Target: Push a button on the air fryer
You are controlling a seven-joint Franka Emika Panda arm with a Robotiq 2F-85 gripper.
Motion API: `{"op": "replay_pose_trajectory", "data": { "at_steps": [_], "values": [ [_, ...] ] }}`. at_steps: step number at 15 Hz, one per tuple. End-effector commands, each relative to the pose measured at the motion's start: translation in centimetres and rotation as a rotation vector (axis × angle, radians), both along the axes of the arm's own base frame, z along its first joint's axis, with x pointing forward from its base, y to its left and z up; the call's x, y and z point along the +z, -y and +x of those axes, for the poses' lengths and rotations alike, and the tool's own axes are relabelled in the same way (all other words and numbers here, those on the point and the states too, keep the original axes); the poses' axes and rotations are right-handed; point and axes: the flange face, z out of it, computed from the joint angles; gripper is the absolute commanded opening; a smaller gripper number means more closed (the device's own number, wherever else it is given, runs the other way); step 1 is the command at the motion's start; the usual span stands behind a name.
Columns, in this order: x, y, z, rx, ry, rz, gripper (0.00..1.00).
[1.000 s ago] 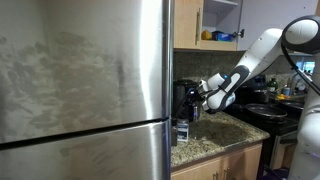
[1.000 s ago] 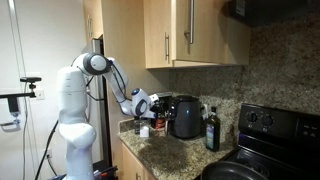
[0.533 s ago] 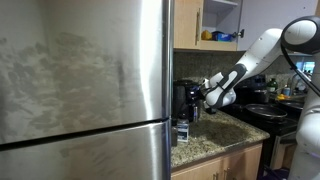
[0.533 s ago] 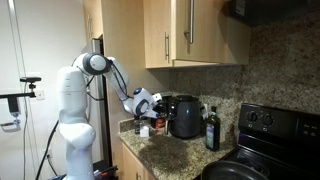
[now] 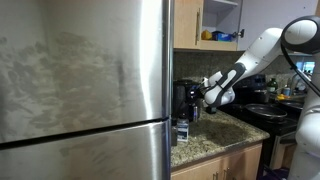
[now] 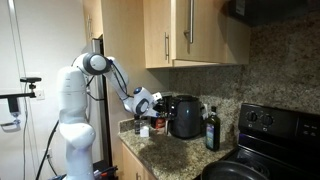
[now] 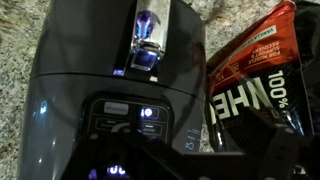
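The air fryer (image 5: 184, 100) is a tall black glossy appliance on the granite counter and also shows in an exterior view (image 6: 185, 116). In the wrist view its dark body (image 7: 70, 90) fills the left. Its control panel (image 7: 130, 122) has a lit white button (image 7: 148, 114), and its handle shows a bright reflection. My gripper (image 5: 201, 96) hovers right at the fryer's upper front and is seen in both exterior views (image 6: 152, 105). In the wrist view it is a dark mass (image 7: 190, 165) at the bottom, just short of the panel, with its jaws open and nothing held.
A red and black whey bag (image 7: 255, 85) lies against the fryer's side. A dark bottle (image 6: 210, 128) and a black stove (image 6: 270, 125) stand further along the counter. A steel fridge (image 5: 85, 80) walls off one side. Cabinets hang above (image 6: 195, 30).
The gripper has edged slightly closer to the air fryer. Nothing else has moved.
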Motion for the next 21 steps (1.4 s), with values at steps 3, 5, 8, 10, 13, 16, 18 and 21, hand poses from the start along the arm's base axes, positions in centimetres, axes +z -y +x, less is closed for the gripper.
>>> {"op": "replay_pose_trajectory", "data": {
  "at_steps": [3, 5, 8, 10, 13, 16, 18, 21],
  "values": [
    [0.1, -0.5, 0.4, 0.012, -0.020, -0.005, 1.00],
    [-0.4, -1.4, 1.0, 0.021, -0.051, -0.001, 1.00],
    [-0.2, -1.3, 0.2, 0.022, -0.045, 0.003, 1.00],
    [-0.2, -1.1, 0.2, 0.019, -0.049, 0.003, 1.00],
    [-0.5, -1.5, 1.0, 0.015, -0.068, 0.007, 1.00],
    [-0.5, -1.6, 3.2, 0.013, -0.041, 0.004, 1.00],
    [-0.5, -0.9, 4.9, -0.026, -0.043, 0.017, 1.00],
    [-1.2, -2.0, 5.9, -0.046, -0.048, 0.045, 1.00]
  ]
}}
